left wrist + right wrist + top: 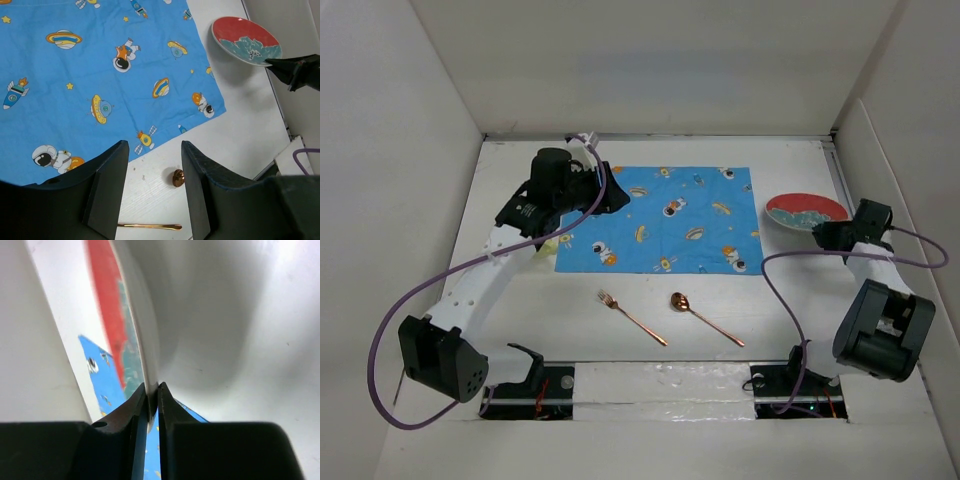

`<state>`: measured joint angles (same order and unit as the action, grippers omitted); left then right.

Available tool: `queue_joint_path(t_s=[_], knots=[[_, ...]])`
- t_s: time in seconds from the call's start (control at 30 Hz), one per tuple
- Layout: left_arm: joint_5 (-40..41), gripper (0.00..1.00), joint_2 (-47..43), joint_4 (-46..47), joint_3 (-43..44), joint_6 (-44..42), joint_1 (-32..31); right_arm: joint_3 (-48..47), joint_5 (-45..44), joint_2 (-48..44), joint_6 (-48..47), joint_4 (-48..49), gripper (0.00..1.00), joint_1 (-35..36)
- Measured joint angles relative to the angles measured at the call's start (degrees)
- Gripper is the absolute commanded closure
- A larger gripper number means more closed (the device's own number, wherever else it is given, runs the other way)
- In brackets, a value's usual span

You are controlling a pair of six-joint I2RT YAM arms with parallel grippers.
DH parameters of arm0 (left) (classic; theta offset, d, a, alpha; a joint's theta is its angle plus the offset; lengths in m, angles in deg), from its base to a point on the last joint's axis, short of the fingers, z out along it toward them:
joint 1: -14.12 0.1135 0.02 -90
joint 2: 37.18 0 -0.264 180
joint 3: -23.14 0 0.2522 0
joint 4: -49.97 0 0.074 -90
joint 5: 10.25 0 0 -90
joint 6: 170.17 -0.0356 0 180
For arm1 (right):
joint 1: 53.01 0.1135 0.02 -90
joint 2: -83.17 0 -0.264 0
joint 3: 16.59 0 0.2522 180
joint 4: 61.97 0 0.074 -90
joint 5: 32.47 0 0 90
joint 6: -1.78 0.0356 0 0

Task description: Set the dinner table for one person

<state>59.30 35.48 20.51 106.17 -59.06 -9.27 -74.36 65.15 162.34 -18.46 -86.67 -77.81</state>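
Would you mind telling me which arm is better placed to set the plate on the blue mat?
The right. The right gripper is shut on the rim of the plate, beside the blue mat. The left gripper hangs open over the mat's other side, holding nothing.

White dinner table (pixel 570 320) under blue cartoon-print mat (pixel 665 220), copper fork (pixel 632 318) and spoon (pixel 705 318)

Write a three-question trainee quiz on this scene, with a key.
1. True or false: the right gripper is shut on the plate at its rim.
2. Fill in: the left gripper, above the blue mat, is ___ (open/shut).
3. Where does the fork lie? A: on the mat. B: on the dinner table, left of the spoon. C: on the plate.
Key: 1 true; 2 open; 3 B.
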Motion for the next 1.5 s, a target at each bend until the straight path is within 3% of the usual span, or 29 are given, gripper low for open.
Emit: queue_joint_path(t_s=[0.23,0.43,0.53,0.63,0.8,0.97,1.2,1.5], knots=[[1.2,0.57,0.0,-0.2,1.2,0.0,0.0,-2.1,5.0,-6.1,-9.4,-3.7,1.0,-3.0],[3.8,0.57,-0.1,-2.0,3.3,-0.2,0.0,-2.6,9.9,-9.4,-11.6,-3.7,1.0,-3.6],[5.1,0.57,-0.1,-2.7,5.7,-0.3,0.0,-3.9,13.9,-9.8,-10.6,-0.5,1.0,1.4],[6.3,0.57,-0.2,-2.8,7.7,-0.3,0.0,-8.6,15.7,-7.0,-10.5,1.0,1.0,10.9],[8.9,0.57,-1.0,-4.5,8.1,-0.7,0.0,-14.8,20.9,0.8,-9.6,8.4,1.0,26.8],[14.0,0.58,-2.0,-8.2,8.1,-1.2,0.0,-20.2,26.0,13.0,-8.6,12.6,1.0,36.0],[19.7,0.58,-5.6,-11.0,8.1,-1.8,0.0,-24.7,23.4,25.9,-8.1,12.7,1.0,41.3],[23.6,0.58,-9.0,-12.4,8.1,-2.0,0.0,-24.6,21.3,28.0,-7.5,13.0,1.0,41.8]])
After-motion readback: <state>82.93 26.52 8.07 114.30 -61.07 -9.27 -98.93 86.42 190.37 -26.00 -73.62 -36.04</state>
